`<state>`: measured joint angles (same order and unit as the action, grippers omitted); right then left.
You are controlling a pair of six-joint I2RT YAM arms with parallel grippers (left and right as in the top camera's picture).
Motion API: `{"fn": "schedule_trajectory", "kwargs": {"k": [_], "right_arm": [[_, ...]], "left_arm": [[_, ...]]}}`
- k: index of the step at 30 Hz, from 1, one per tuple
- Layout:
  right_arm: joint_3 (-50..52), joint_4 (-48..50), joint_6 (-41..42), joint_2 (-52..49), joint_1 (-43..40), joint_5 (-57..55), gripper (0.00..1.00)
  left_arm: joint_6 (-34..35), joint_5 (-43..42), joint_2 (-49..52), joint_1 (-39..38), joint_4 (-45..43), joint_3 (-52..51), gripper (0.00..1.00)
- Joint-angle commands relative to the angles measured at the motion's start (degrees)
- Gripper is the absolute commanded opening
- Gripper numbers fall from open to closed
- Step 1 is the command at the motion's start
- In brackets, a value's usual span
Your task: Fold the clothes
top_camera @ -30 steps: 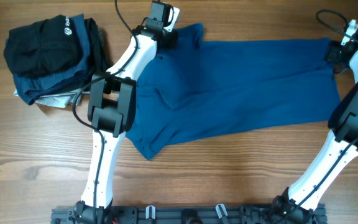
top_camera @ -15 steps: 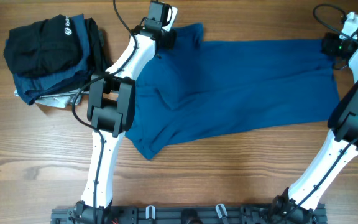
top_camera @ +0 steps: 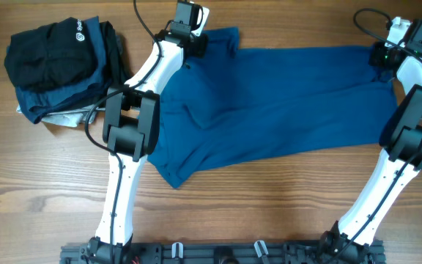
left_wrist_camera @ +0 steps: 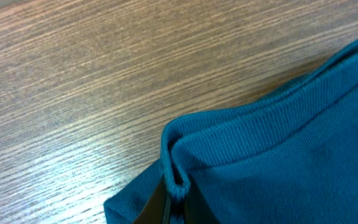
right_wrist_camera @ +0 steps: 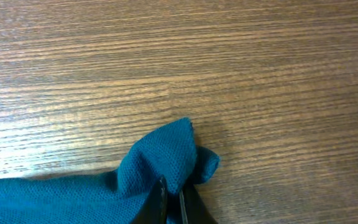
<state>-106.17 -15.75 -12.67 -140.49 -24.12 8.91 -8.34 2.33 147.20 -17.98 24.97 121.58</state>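
Observation:
The clothes are a medium-blue polo shirt (top_camera: 284,103) lying spread out across the middle of the table, collar end to the left. My left gripper (top_camera: 198,42) sits at the shirt's far left edge by the collar. In the left wrist view it (left_wrist_camera: 176,198) is shut on a ribbed fold of the shirt (left_wrist_camera: 260,149). My right gripper (top_camera: 381,56) is at the shirt's far right corner. In the right wrist view it (right_wrist_camera: 174,198) is shut on a bunched-up corner of the shirt (right_wrist_camera: 166,158), which stands up a little from the wood.
A pile of folded garments lies at the back left: a black one with a small white logo (top_camera: 50,55) on top of dark teal and grey pieces (top_camera: 57,103). Cables (top_camera: 143,18) run off the far edge. The arms' base rail (top_camera: 218,253) lines the near edge.
Both grippers have closed onto the shirt's fabric. The right arm has moved left to the shirt's far right corner. The left arm has stayed in place.

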Motion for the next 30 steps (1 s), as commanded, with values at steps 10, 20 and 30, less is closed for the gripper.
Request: {"fn": "schedule_trajectory", "kwargs": {"k": [10, 20, 30], "right_arm": [[0.3, -1.7, 1.2, 6.8, 1.6, 1.6, 0.04], [0.3, -11.1, -1.1, 16.1, 1.6, 3.1, 0.04], [0.3, -25.6, -5.9, 20.4, -2.3, 5.2, 0.04]], "left_arm": [[-0.2, 1.2, -11.7, 0.5, 6.6, 1.3, 0.04], [0.3, 1.2, -19.7, -0.2, 20.7, 1.3, 0.04], [10.6, 0.5, -31.9, -4.6, 43.2, 1.3, 0.04]]}}
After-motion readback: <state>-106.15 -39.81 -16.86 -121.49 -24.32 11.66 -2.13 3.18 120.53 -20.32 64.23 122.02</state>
